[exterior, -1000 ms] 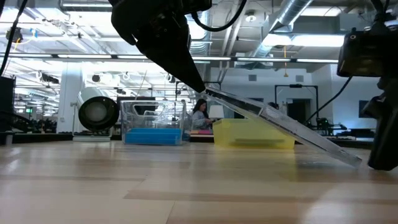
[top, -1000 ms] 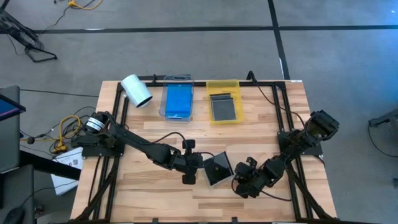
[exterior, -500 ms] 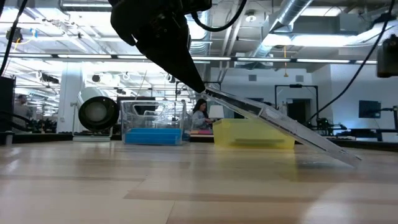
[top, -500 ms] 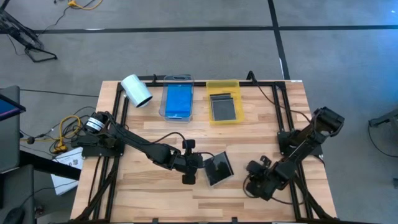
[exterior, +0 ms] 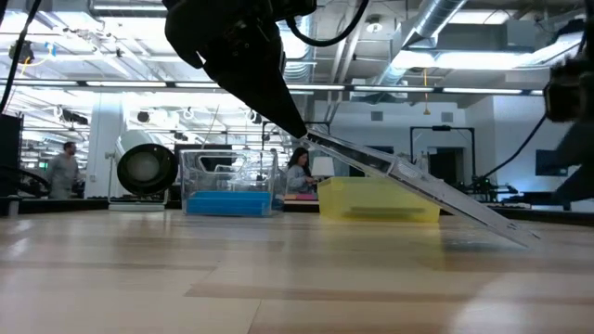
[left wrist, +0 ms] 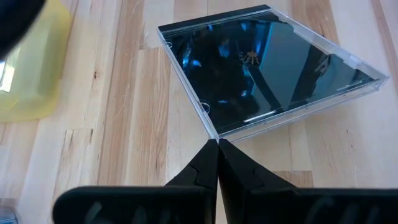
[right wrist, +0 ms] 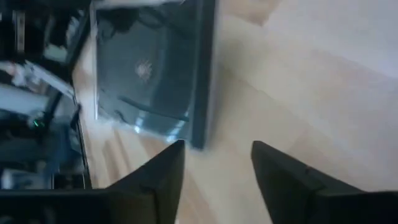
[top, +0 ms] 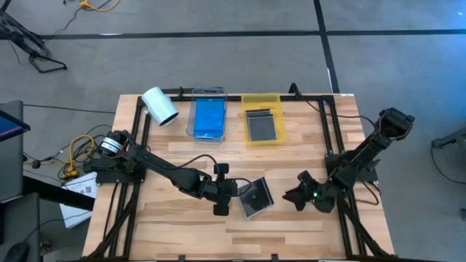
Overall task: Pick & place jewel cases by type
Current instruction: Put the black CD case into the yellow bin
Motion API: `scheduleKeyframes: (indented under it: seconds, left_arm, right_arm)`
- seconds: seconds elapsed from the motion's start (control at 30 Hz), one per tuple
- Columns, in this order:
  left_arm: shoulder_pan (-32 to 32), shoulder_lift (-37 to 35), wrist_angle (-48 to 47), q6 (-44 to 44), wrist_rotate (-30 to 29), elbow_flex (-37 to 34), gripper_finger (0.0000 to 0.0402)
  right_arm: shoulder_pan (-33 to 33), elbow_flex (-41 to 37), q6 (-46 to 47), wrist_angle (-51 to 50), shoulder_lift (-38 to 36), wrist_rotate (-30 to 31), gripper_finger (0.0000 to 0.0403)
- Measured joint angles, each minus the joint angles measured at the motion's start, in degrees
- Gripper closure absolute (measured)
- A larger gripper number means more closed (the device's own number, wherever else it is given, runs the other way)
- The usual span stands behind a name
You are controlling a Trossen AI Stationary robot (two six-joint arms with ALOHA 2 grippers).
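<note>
The left gripper (left wrist: pixel 217 149), fingers pressed together on one corner of a dark jewel case (left wrist: pixel 267 65), holds that edge raised while the far edge rests on the wooden tabletop (top: pixel 182 225). The right gripper (right wrist: pixel 214 165), fingers spread and empty, hovers near the case toward the table's right side. Pinched at a single corner, the thin, glossy, hard plastic square could pivot or slip free. Other cases lie in the clear tray (top: pixel 207 120) and yellow tray (top: pixel 261 100).

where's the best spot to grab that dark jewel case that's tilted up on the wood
The raised corner of the dark, clear-edged jewel case, from the left: the left end effector already pinches it there. The opposite edge rests on the wooden table, leaving no gap beneath it.
</note>
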Motion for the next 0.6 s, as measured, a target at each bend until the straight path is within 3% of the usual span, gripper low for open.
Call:
scheduleKeyframes:
  seconds: [0.2, 0.6]
  left_arm:
    - [0.0, 0.0, 0.0, 0.0, 0.1, 0.0, 0.0401]
    - [0.0, 0.0, 0.0, 0.0, 0.2, 0.0, 0.0401]
  right_arm:
    - [-5.1, -7.8, -4.4, 18.5, -0.2, -1.0, 0.0167]
    - [-20.3, -8.3, -16.3, 20.3, -0.2, -13.9, 0.0163]
